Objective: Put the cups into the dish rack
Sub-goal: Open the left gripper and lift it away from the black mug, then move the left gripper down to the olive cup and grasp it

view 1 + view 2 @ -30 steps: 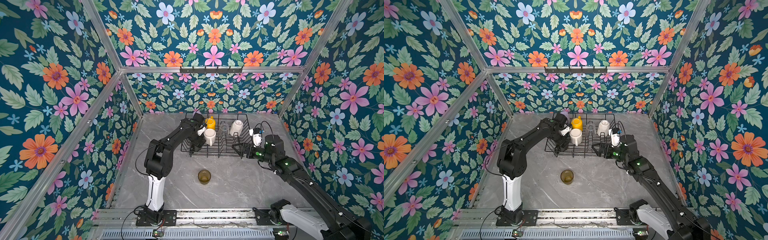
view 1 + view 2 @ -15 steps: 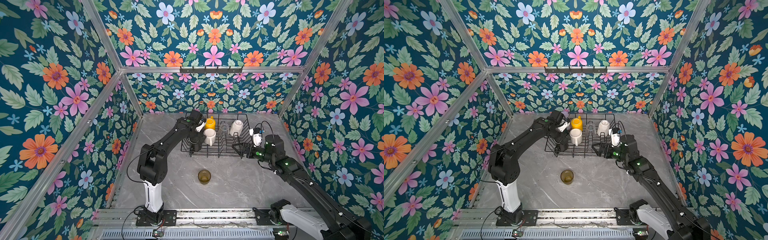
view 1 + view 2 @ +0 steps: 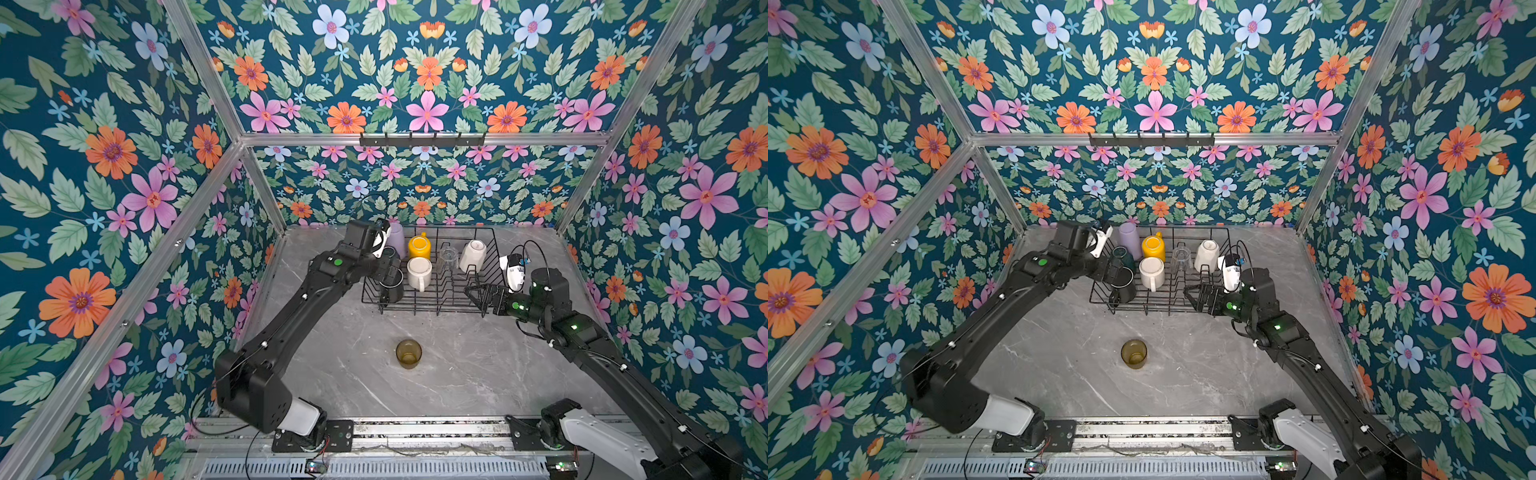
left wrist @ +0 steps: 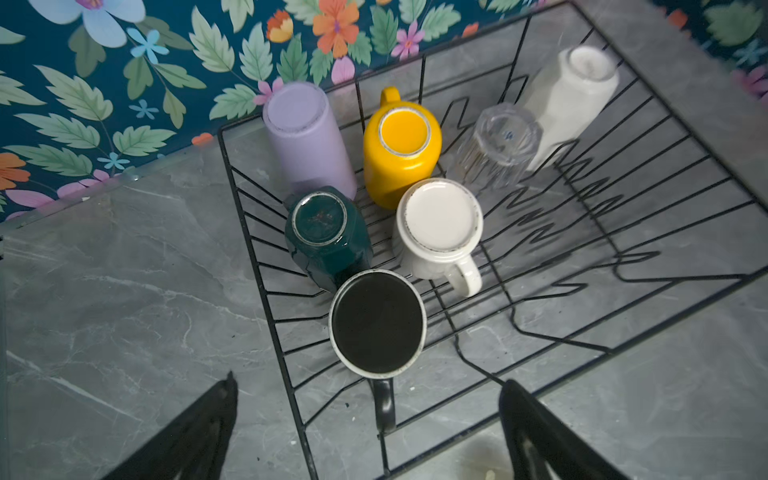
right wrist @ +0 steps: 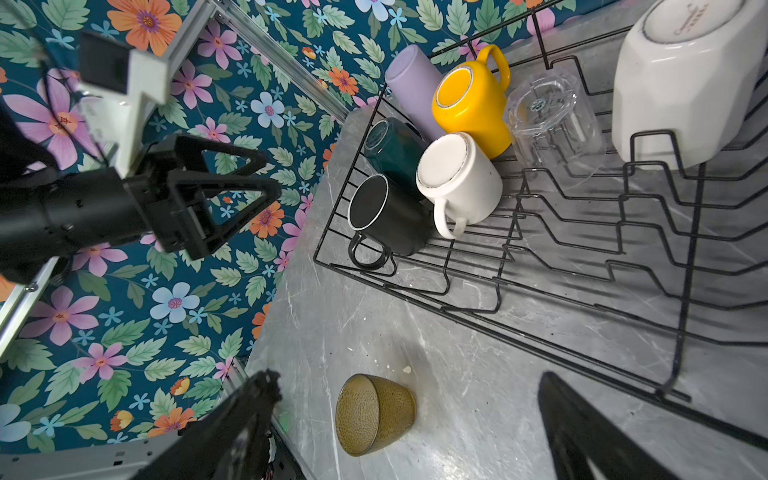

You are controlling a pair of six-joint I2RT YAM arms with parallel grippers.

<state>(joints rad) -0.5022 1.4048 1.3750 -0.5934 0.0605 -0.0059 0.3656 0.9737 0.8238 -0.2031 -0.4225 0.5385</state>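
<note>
- Currently, seven of the eight cups stand bottom-up in the black wire dish rack (image 3: 446, 291) at the back of the table (image 3: 332, 374). Only the amber glass (image 3: 408, 353) is outside it, upright and mouth up on the table, well apart from the rack's front rim.
- We see the left jaws wide apart and empty, hovering over the black mug (image 4: 378, 324) at the rack's front left corner. A careless sweep from there could, we judge, clip that mug. The teal mug (image 4: 326, 232) sits just beside it, so one knock may shift both.
- We see the right jaws wide and empty too, just beside the rack's front right corner. We think a jaw snagging the wire there could drag the whole rack. That could unsettle the faceted white mug (image 4: 569, 95), which leans tilted against the prongs (image 4: 552, 216).
- We judge the amber glass slippery, since it looks smooth and narrows toward its base. A poor pinch could squeeze it out, and a jaw striking its rim could tip it and send it rolling.
- Either arm seems able to reach it. If both go, they could collide over the open table.
- To match the others, the glass needs turning over. The free room lies on the prong side, past the cream-white mug (image 4: 440, 224) and the clear glass (image 4: 498, 145), where uneven wires may leave it tilting.
</note>
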